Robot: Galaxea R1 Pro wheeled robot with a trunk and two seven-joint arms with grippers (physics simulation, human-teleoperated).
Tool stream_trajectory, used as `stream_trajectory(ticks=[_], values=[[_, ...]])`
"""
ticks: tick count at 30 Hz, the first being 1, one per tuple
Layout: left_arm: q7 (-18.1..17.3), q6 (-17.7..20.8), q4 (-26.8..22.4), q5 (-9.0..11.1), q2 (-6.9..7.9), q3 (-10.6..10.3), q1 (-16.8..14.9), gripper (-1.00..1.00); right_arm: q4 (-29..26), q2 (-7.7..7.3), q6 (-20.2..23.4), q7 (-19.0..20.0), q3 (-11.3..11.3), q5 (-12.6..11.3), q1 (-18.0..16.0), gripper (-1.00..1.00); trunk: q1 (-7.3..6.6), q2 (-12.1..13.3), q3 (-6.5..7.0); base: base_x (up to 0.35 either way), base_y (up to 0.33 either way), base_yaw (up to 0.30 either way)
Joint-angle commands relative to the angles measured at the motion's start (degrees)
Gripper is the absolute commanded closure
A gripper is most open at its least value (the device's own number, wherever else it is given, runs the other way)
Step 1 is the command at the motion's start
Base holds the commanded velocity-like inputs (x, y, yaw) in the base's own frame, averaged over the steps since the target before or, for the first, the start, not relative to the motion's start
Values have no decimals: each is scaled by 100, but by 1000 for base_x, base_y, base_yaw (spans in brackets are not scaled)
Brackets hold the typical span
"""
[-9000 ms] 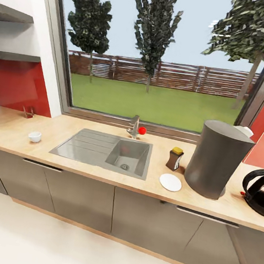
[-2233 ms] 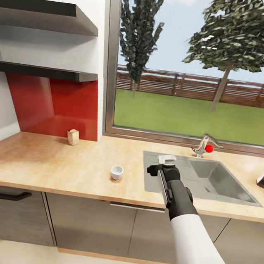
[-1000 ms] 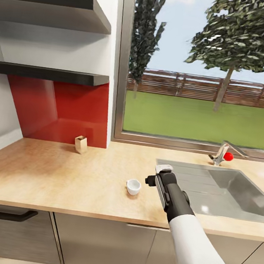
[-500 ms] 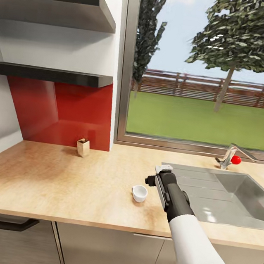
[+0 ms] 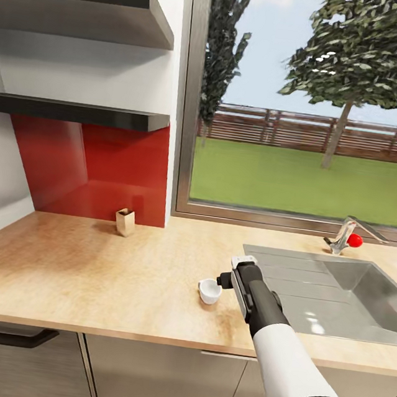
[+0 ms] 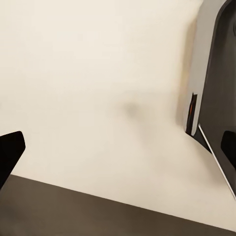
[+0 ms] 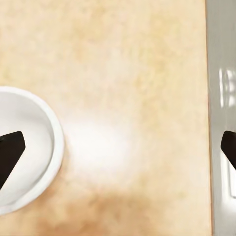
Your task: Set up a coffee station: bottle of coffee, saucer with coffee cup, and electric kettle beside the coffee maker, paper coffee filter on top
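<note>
The small white coffee cup (image 5: pixel 209 291) stands on the light wood countertop (image 5: pixel 88 272), left of the sink. My right gripper (image 5: pixel 232 284) hangs just over the cup's right side, pointing down. In the right wrist view the gripper (image 7: pixel 118 150) is open: one dark fingertip (image 7: pixel 10 155) lies over the coffee cup (image 7: pixel 29 152), the other over the sink's edge. A small tan pointed paper piece (image 5: pixel 124 221) stands by the red backsplash. My left gripper (image 6: pixel 118 152) is open above a cream floor.
A steel sink (image 5: pixel 330 291) with a red-knobbed faucet (image 5: pixel 347 235) takes up the counter's right side. Two dark wall shelves (image 5: pixel 78 112) hang at the upper left. A big window runs behind the counter. Grey cabinet fronts (image 5: pixel 156 375) sit below.
The view slid left along the counter until half a second ago, then held still. Since then my right gripper has come down and left, closer to the coffee cup.
</note>
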Motion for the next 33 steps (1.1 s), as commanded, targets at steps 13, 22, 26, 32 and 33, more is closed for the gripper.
stream_trajectory(ticks=[13,22,26,32,33], values=[[6,2,9,65,7,-49,-6,-100,394,0,3,-6,10,1,4,-100,2,-9,-11,0,0,0],[9,1,9,68,7,-47,-6,-100,418,0,1,-6,10,0,4,-100,2,-9,-11,0,1,0],[9,-4,11,76,7,-49,-6,-100,420,0,1,-6,10,0,4,-100,2,-9,-11,0,102,0],[6,-5,12,77,7,-50,-6,-100,425,0,1,-6,2,6,4,-100,2,-9,-11,0,19,0],[7,-6,12,77,7,-50,-6,-100,427,0,1,-6,2,5,4,-100,2,-9,-11,0,4,0]])
